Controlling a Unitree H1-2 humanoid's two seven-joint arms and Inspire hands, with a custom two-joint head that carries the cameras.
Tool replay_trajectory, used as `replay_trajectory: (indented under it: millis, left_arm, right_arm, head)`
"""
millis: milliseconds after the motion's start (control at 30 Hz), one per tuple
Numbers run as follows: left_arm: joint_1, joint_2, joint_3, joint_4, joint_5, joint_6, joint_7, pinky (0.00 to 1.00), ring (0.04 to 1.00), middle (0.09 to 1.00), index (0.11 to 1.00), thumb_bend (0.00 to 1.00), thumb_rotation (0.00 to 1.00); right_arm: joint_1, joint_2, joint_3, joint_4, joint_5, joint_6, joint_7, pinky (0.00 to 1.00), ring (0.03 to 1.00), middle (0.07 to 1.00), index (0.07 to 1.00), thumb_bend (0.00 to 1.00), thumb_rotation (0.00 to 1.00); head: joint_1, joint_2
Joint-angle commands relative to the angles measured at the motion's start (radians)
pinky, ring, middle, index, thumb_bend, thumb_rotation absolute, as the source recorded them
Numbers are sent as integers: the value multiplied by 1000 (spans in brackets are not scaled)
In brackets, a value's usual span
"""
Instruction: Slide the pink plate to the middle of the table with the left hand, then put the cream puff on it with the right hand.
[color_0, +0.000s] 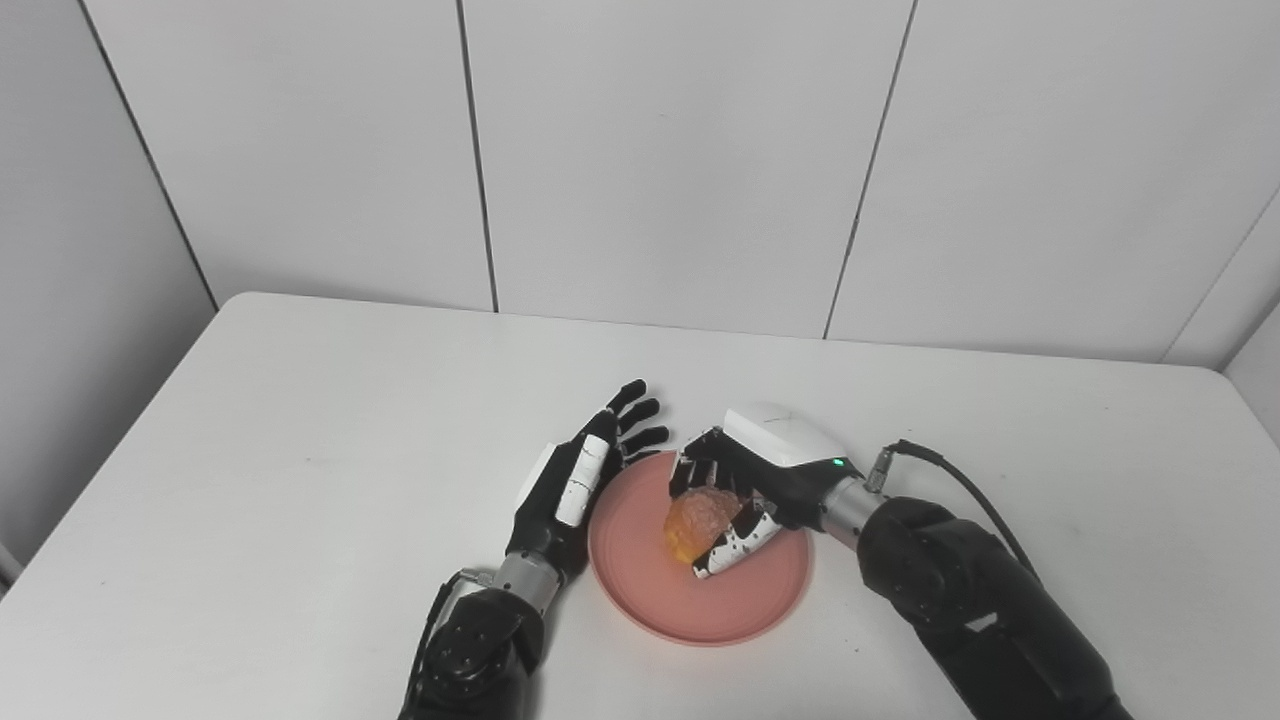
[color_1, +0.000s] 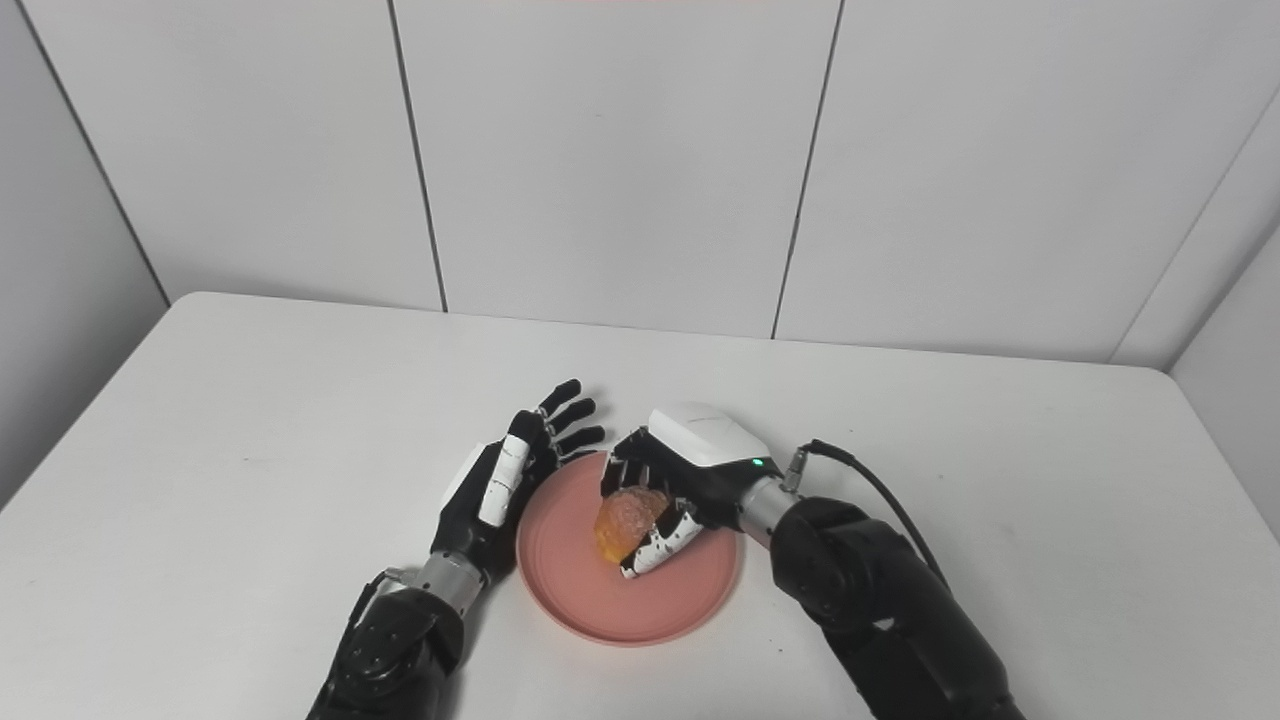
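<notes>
Puff (color_0: 700, 522) sits clamped in right hand (color_0: 745, 495), low over the plate (color_0: 640, 580), prob touching it but can't tell. Left hand (color_0: 575, 480) holds nothing, fingers spread, edge-on just beside plate's rim. Risk: the puff looks soft, so fingers opening unevenly could drag or roll it off-centre; left hand could nudge the plate w/ any twitch.
</notes>
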Motion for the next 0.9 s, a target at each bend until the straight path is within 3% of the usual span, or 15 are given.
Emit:
replay_trajectory:
  millis: [0, 333, 533, 567, 633, 700, 733, 800, 867]
  left_arm:
    - [8, -9, -3, 33, 7, 29, 11, 813, 832, 897, 892, 951, 913]
    - [-2, -14, 0, 64, 8, 16, 14, 817, 847, 894, 893, 915, 917]
    - [-2, -14, 3, 69, 6, 17, 14, 819, 846, 905, 901, 901, 919]
    - [-2, -13, 3, 69, 6, 16, 13, 817, 845, 905, 901, 899, 920]
    - [-1, -12, 3, 67, 6, 17, 12, 817, 843, 904, 902, 897, 921]
    - [0, -11, 3, 63, 6, 19, 11, 819, 844, 903, 901, 898, 922]
    - [1, -10, 2, 62, 7, 20, 11, 815, 858, 905, 900, 902, 920]
    - [1, -10, 2, 62, 7, 21, 11, 819, 868, 914, 900, 908, 919]
    - [0, -10, 2, 65, 7, 20, 10, 822, 867, 917, 899, 910, 919]
  right_arm:
    - [-53, 4, 0, 6, 12, -41, 0, 385, 435, 537, 477, 515, 0]
    - [-74, -8, 20, 15, 13, -37, 29, 369, 433, 523, 483, 517, 0]
    - [-68, -21, 21, -3, -6, -25, 26, 431, 456, 539, 466, 517, 0]
    - [-66, -23, 21, -10, -14, -16, 26, 449, 502, 534, 469, 521, 1]
    - [-61, -26, 19, -18, -22, -10, 25, 488, 569, 612, 488, 524, 112]
    - [-55, -30, 14, -27, -22, -8, 29, 532, 628, 662, 494, 524, 137]
    - [-52, -32, 12, -31, -22, -6, 31, 571, 676, 693, 608, 845, 190]
    - [-49, -38, 9, -43, -21, 0, 43, 627, 738, 738, 676, 976, 256]
    - [-49, -42, 6, -47, -19, 0, 51, 650, 760, 756, 692, 991, 277]
  head:
    - [2, -2]
    - [-5, -3]
    - [-6, -4]
    - [-8, -3]
    - [-9, -3]
    - [-9, -2]
    - [-9, -2]
    - [-10, -2]
    - [-12, -3]
